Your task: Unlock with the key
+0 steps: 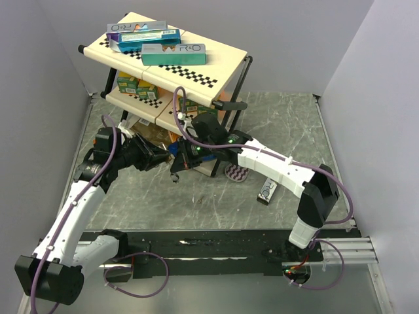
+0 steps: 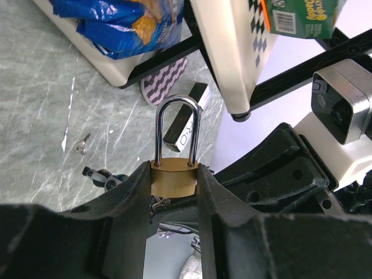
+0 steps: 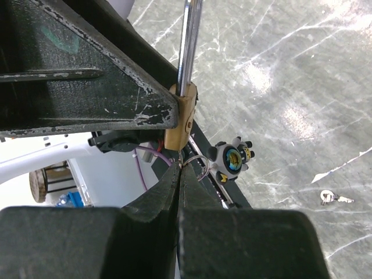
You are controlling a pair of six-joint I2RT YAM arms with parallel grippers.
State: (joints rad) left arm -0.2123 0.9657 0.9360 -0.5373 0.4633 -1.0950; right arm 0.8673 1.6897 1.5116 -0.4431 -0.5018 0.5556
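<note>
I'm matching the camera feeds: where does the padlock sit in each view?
Top external: hidden where left tool meets right tool.
Left wrist: padlock centre, clamped in the left tool, shackle up.
Right wrist: upper centre, brass body edge-on.
Shared landmark: loose key on the table, both wrist views.

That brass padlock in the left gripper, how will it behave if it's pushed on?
Probably stiff and dense: the padlock looks solid brass with a steel shackle. Its smooth sides might slide or pivot between the left gripper's fingers, which clamp only the body.
</note>
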